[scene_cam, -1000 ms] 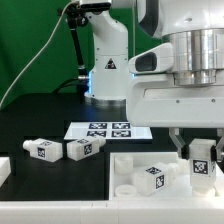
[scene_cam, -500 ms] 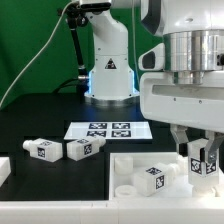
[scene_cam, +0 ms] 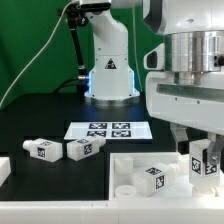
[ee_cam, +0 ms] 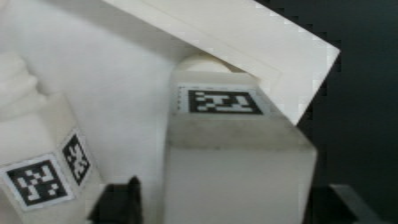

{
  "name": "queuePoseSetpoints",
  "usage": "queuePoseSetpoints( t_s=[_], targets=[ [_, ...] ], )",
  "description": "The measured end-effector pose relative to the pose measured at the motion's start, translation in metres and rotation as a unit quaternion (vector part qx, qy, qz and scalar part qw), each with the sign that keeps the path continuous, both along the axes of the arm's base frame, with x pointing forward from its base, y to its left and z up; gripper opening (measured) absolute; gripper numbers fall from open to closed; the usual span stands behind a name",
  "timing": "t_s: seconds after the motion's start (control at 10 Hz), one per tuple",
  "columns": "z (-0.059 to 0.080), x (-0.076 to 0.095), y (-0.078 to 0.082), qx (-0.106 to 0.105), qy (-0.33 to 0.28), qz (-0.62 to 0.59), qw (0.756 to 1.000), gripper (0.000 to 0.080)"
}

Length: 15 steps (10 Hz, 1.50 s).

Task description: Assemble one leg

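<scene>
Bare bench (scene_cam: 40, 112) lies open across the left middle of the exterior frame. Below it a left leg (scene_cam: 42, 149) and a second leg (scene_cam: 82, 149) lie in the way, beside the marker board (scene_cam: 100, 129). Lower right is crowded: panel (scene_cam: 122, 162), lying leg (scene_cam: 150, 178), and pincer (scene_cam: 206, 166) closed on an upright leg (scene_cam: 205, 152).

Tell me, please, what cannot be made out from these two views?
The white part at the exterior view's left: cut off by the edge.
The panel: its near side is cut off by the exterior view's lower edge.
</scene>
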<state>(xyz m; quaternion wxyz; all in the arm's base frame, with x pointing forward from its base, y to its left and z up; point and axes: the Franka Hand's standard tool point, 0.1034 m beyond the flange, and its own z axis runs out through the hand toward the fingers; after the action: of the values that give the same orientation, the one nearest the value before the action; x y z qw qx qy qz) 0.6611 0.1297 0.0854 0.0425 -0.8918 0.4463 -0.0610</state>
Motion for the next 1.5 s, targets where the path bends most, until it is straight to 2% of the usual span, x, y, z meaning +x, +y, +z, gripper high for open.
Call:
queuePoseSetpoints(
  t_s=[0.1,0.2,0.3,0.7,0.9,1.1,1.3,1.5],
  targets=[
    [0.0,-0.001,0.002,-0.004,0.0,0.037,0.999,0.0606],
    [-0.001,-0.001,0.004,-0.018,0.0,0.125,0.992,0.0606],
    [-0.002,0.0,0.002,-0.028,-0.001,0.196,0.98,0.0641],
    [-0.002,0.0,0.001,-0.045,-0.004,0.308,0.95,0.0649],
    [-0.001,-0.001,0.012,-0.053,-0.007,0.387,0.92,0.0649],
    [0.004,0.001,0.013,-0.065,-0.013,0.476,0.877,0.0649],
    [0.005,0.001,0.011,-0.074,-0.017,0.524,0.849,0.0649],
    [0.005,0.001,0.011,-0.079,-0.017,0.547,0.833,0.063]
  ],
)
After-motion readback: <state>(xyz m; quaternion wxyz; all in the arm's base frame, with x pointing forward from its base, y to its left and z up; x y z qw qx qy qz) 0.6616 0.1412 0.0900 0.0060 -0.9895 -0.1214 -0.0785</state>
